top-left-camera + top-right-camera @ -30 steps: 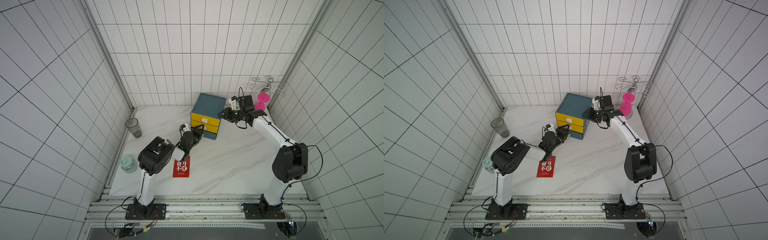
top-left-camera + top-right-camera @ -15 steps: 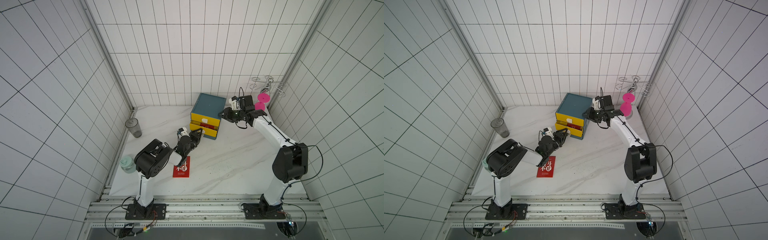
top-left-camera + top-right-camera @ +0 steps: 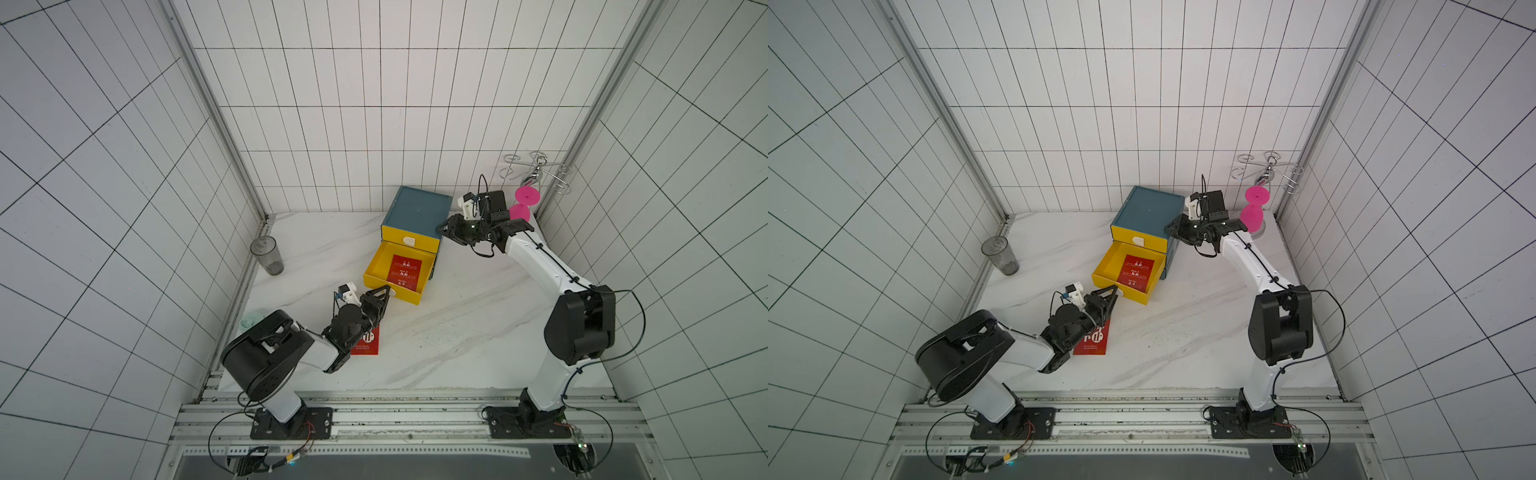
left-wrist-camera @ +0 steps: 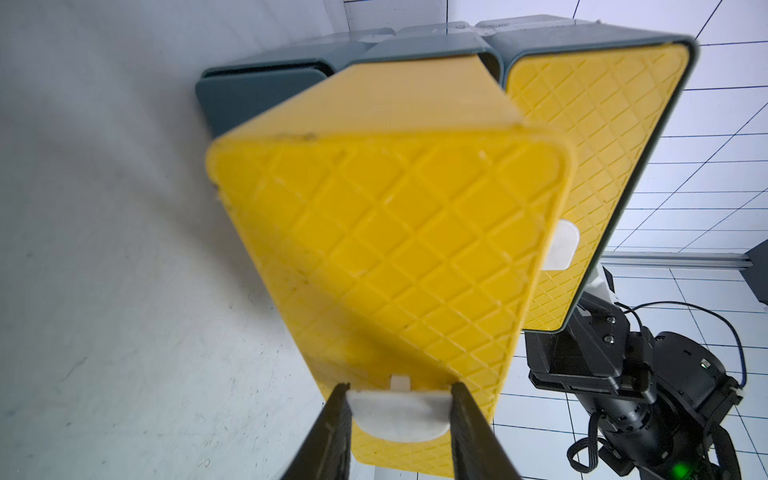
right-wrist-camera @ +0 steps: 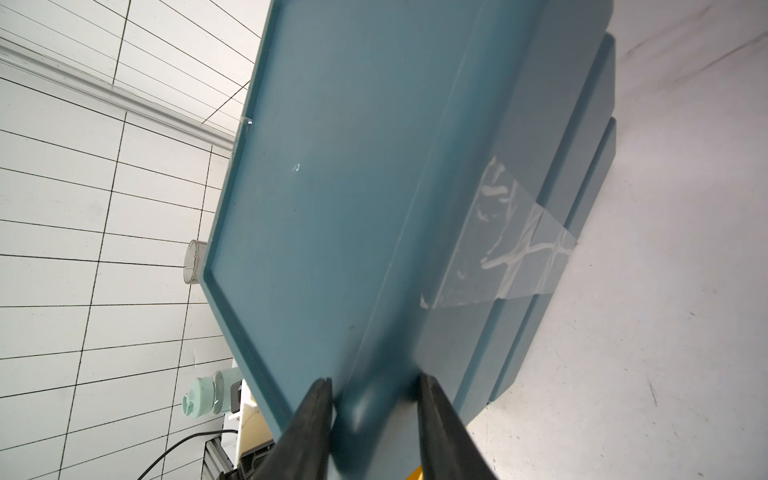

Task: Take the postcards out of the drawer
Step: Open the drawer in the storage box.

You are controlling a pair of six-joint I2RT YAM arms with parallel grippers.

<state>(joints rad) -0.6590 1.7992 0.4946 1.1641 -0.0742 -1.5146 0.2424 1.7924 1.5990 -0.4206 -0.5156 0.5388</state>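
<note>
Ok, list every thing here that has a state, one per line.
Lower drawer: pulled open.
Upper drawer: shut.
Drawer postcard: flat inside, not yet out.
Loose postcard: out, flat on table, partly under left arm.
Left gripper: shut on lower drawer's white handle.
Right gripper: shut on cabinet corner.
Tumbler: upright.

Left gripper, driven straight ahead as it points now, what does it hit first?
The left gripper clamps the white pull tab; directly behind that is the yellow drawer front. Pushing on would probably slide the drawer back into the blue cabinet.
</note>
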